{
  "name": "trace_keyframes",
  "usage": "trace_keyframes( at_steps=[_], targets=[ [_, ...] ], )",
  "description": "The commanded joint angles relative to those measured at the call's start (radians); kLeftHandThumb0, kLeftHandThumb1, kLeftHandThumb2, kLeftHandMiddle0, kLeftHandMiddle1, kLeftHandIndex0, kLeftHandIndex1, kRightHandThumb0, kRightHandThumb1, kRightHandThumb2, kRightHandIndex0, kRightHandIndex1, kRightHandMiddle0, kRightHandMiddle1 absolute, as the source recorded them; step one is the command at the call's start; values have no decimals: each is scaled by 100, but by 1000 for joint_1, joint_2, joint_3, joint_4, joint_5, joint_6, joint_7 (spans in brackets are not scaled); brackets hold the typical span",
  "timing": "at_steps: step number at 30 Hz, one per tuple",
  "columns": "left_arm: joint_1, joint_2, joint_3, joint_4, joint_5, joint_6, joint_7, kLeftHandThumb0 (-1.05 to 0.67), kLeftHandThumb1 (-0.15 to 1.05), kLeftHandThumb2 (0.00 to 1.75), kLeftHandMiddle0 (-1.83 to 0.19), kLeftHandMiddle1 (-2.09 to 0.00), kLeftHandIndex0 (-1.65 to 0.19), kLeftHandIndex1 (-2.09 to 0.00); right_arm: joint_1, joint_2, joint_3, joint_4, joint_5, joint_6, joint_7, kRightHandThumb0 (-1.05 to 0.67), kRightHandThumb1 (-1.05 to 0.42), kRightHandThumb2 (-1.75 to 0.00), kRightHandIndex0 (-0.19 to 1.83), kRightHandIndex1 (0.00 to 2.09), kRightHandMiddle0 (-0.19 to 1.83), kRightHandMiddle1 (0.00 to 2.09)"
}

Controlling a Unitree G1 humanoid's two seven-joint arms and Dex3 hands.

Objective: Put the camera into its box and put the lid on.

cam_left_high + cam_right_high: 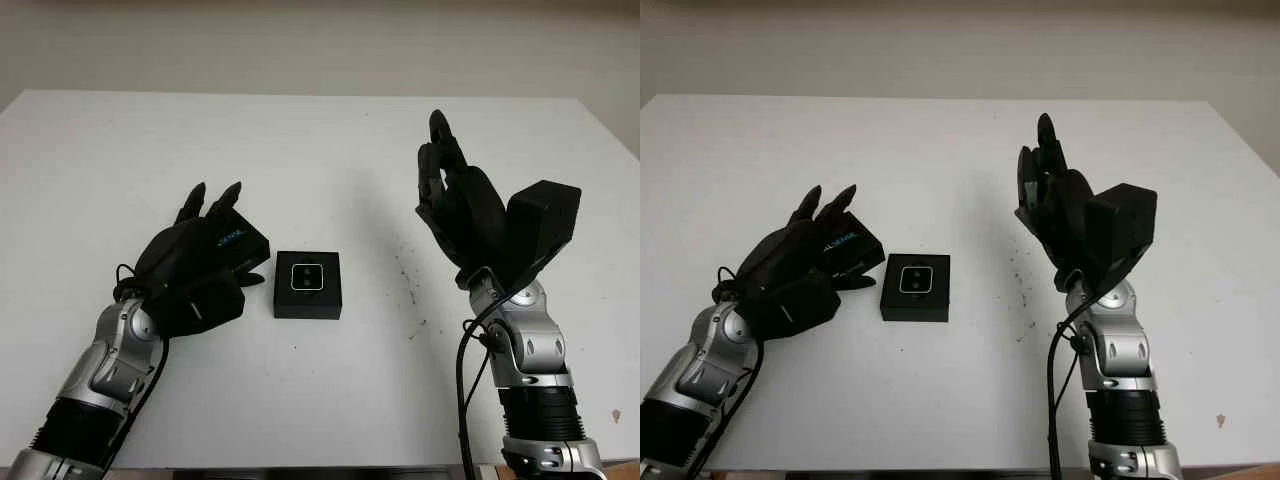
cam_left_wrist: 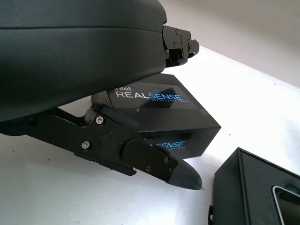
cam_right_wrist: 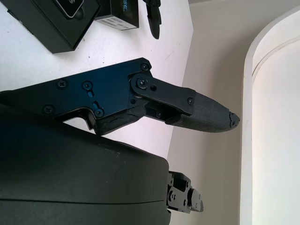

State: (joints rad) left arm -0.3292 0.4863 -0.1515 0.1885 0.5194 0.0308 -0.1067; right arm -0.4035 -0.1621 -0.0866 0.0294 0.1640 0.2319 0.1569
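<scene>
Your left hand [image 1: 195, 265] reaches for lid [image 2: 159, 110] | camera [image 1: 307, 277] sits in box [image 1: 308, 300] | right hand [image 1: 460, 205] raised, released | lid placement remains.

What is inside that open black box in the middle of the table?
The open box holds the camera, lying flat with its two lenses facing up. Anything beneath the camera is covered. The lid sits under the left hand.

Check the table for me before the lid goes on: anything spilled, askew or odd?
Dark specks are scattered on the table, between the open box and the raised, open right hand. The lid sits slightly askew under the left hand.
</scene>
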Motion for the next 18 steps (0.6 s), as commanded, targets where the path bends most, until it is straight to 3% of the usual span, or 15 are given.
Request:
trace_keyframes(
  at_steps=[1,7,10,11,14,15,16,18],
  targets=[
    [-17,-6,-4,20,-7,1,-11,-55,89,5,1,-7,-2,-8,2,2,-1,-17,-4,-4,-2,-68,-105,-72,-19,0,-19,0],
    [-33,8,-20,59,2,-19,-19,-44,89,5,-12,-10,-16,-12,3,6,-4,-11,-3,-10,-6,-68,-105,-72,-19,0,-19,0],
    [-40,19,-24,88,8,-59,-12,-32,91,6,-31,-18,-29,-16,5,3,-3,-16,-3,-8,-5,-67,-105,-71,-19,0,-19,0],
    [-43,25,-27,95,11,-69,-16,-28,93,6,-38,-24,-34,-18,7,3,-2,-18,-3,-6,-5,-67,-105,-72,-19,0,-19,0],
    [-48,34,-30,106,15,-81,-32,-17,97,6,-33,-83,-52,-20,10,4,-3,-24,-1,-2,-8,-67,-105,-72,-19,0,-19,0],
    [-49,38,-32,109,18,-89,-31,-13,98,6,-36,-92,-58,-24,11,4,-3,-24,-2,-5,-7,-67,-105,-72,-19,0,-19,0],
    [-49,42,-36,112,24,-98,-27,-11,99,6,-37,-99,-60,-35,12,4,-4,-23,-2,-8,-8,-67,-105,-72,-19,0,-19,0],
    [-50,50,-42,115,38,-111,-24,-8,100,5,-38,-112,-49,-88,14,3,-4,-25,-3,-9,-7,-67,-105,-72,-19,0,-19,0]
  ],
)
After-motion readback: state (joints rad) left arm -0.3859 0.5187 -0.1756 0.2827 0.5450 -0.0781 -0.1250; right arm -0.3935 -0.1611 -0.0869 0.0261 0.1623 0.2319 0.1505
